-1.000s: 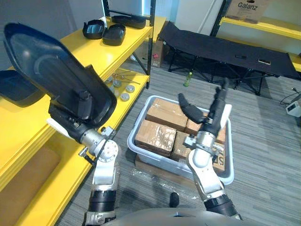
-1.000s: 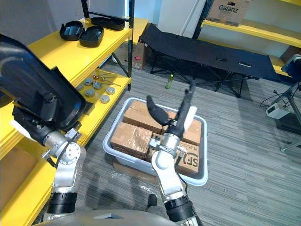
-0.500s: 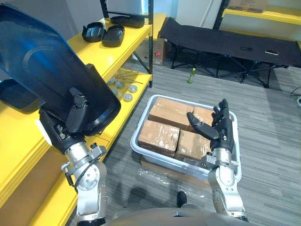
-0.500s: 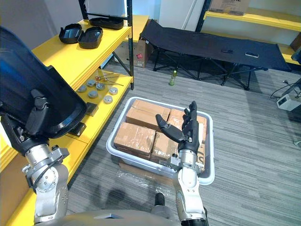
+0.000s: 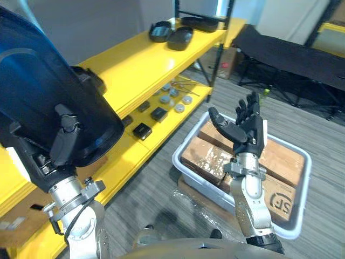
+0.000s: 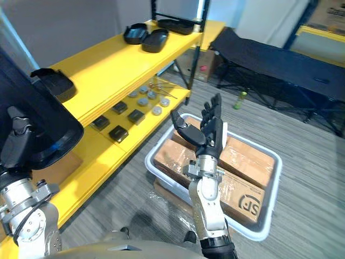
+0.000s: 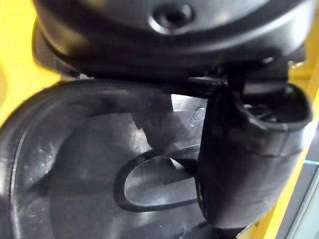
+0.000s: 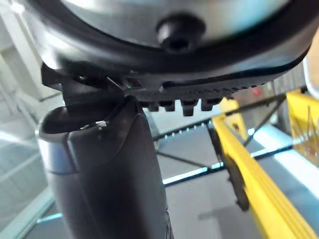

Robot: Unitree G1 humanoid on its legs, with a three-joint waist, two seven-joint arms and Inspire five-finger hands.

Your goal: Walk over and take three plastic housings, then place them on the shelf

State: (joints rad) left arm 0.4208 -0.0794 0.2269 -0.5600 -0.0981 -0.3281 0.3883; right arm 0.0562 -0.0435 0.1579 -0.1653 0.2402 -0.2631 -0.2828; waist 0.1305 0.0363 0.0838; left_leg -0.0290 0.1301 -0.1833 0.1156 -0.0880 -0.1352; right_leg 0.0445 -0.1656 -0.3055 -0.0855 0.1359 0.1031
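One large black plastic housing [image 5: 43, 91] is riding in the left hand [image 5: 56, 148], whose thumb is clamping its lower edge, up in front of the yellow shelf [image 5: 135, 62]. The right hand [image 5: 245, 127] is hovering over the grey bin [image 5: 294, 229], fingers spread and holding nothing. The pinch is looking narrow for so wide a shell (one edge only), so the shell is risking tipping out or knocking the smaller housing [image 6: 54, 83] lying on the shelf.

Black logo [image 5: 280, 200] on cardboard box [image 5: 291, 188]; lettering unclear.
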